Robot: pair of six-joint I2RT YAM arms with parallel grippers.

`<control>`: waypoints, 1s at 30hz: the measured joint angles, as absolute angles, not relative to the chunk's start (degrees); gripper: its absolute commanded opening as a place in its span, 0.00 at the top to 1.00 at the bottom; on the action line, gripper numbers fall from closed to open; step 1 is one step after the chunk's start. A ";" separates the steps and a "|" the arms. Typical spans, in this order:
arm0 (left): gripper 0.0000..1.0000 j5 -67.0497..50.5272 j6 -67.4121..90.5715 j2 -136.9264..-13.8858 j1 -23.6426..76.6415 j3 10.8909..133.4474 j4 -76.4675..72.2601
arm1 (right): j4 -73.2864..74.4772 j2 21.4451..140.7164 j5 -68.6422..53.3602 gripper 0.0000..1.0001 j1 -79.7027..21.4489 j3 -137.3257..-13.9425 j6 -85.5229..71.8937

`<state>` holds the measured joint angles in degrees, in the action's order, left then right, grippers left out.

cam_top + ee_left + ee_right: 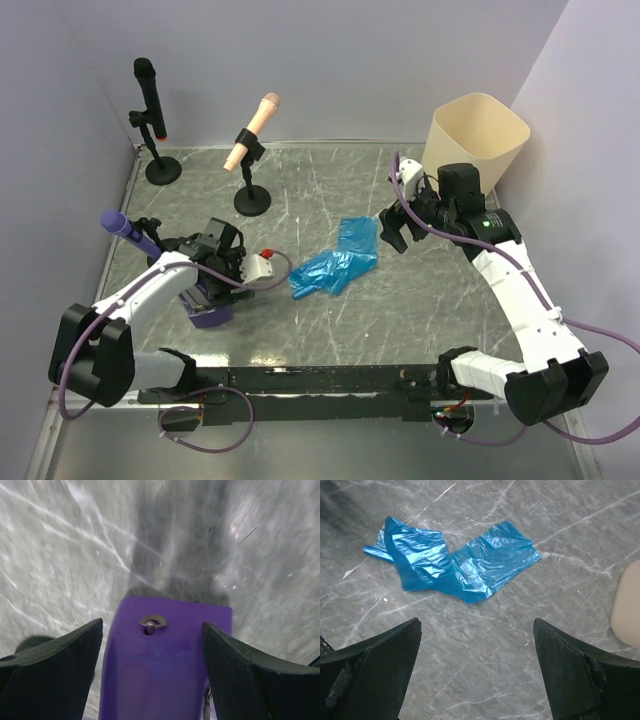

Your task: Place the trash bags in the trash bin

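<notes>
Trash bags [335, 262] were not yet held. Right gripper [476, 625] hung jaws spread, nothing between them, the table [485, 680] bare beneath and the crumpled blue heap just ahead of the tips, near the table's middle. Trash bin [477, 135] stood upright at the far right corner. Left gripper [152, 622] held a purple stand [165, 670] near the left edge. Judgement: reach forward, descend, pinch a raised fold rather than flat film, and lift the trailing end clear before swinging to the bin.

The right arm [512, 272] is stretched forward and the right gripper [477, 645] is held wide open. The left gripper [151, 652] is pointed down and is closed on the purple stand, though blurred.
</notes>
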<state>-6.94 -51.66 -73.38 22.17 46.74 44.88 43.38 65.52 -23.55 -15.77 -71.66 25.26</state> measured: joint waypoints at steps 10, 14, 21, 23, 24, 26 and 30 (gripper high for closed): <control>0.19 0.08 -52.47 -70.85 16.27 40.05 43.44 | 42.83 69.60 -25.30 0.01 -16.80 -70.78 29.61; 0.19 1.98 -52.84 -69.56 13.15 38.87 43.57 | 41.95 71.77 -25.96 0.04 -20.64 -67.57 35.53; 0.15 -2.28 -48.38 -68.16 12.82 39.83 43.48 | 38.22 80.71 -25.58 0.10 -31.55 -62.37 47.77; 0.14 -5.80 -44.51 -67.51 12.95 41.89 43.07 | 37.54 85.38 -25.32 0.11 -32.47 -63.31 49.69; 0.14 -8.12 -41.67 -67.00 13.10 43.42 42.22 | 37.67 88.95 -25.06 0.13 -32.60 -64.90 50.63; 0.14 -12.14 -35.92 -65.89 13.52 46.15 39.75 | 37.47 94.24 -24.62 0.23 -32.82 -67.81 51.81; 0.14 -17.85 -24.14 -64.64 14.06 48.95 33.67 | 37.65 102.63 -23.90 0.62 -32.82 -73.32 54.00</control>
<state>-17.85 -24.14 -64.64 14.06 48.95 33.67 37.65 102.63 -23.90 -32.82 -73.32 54.00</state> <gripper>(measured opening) 0.854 0.669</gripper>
